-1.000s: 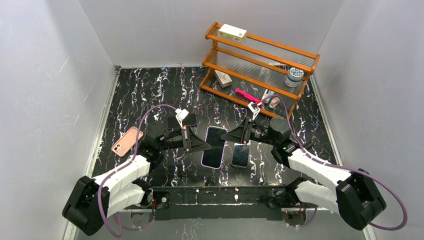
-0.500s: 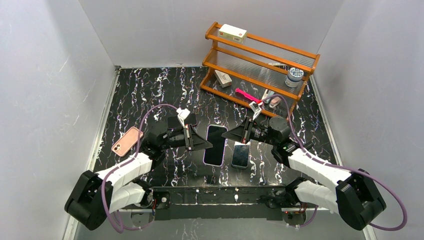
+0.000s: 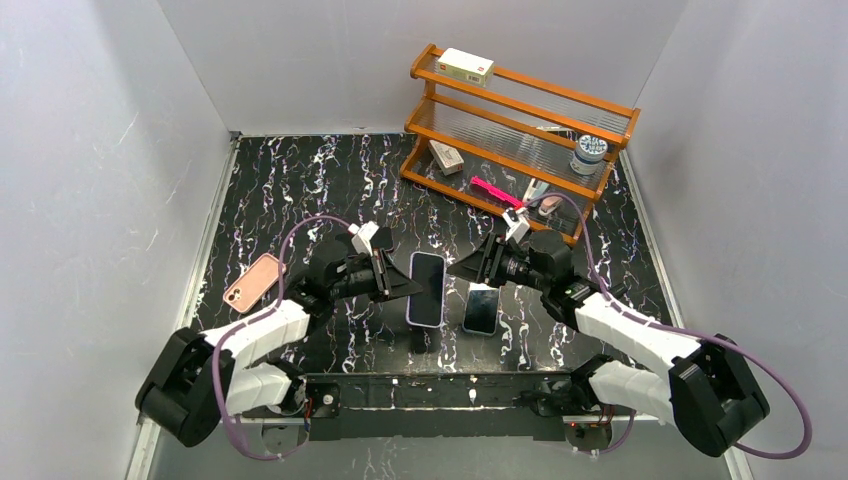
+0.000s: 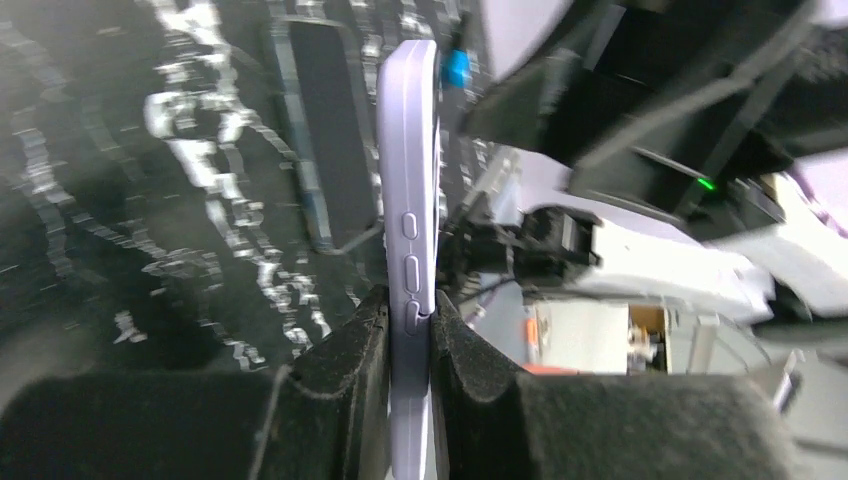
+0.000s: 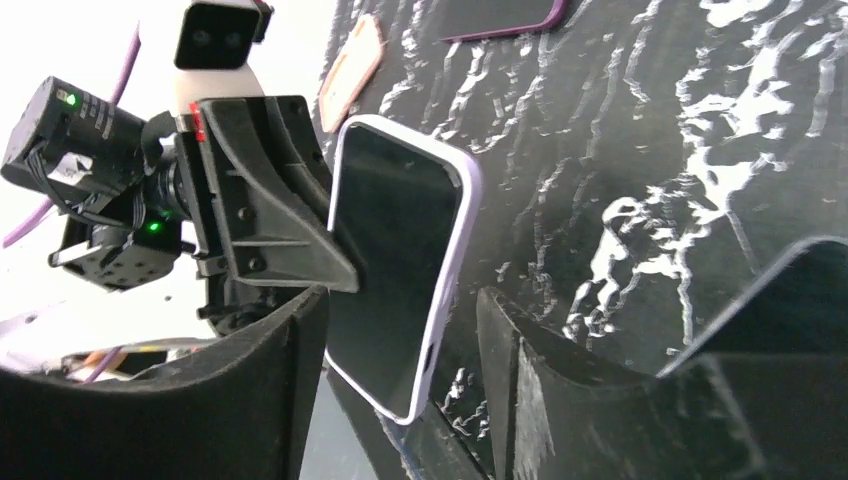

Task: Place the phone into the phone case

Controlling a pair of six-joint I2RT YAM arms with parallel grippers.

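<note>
Over the bench (image 3: 300, 180) middle, held roughly level in the air now: lilac phone case (image 3: 426, 290), pinched by left gripper (image 4: 408, 335). Spread open close beside it, gripping nothing: right gripper (image 5: 395, 330). Flat just alongside: another phone-shaped slab; phone already in the lilac case.

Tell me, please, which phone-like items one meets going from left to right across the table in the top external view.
Pink phone-shaped slab lying flat → phone in a lilac case, held off the table by the left gripper → dark, blue-rimmed phone-shaped slab lying flat.
</note>
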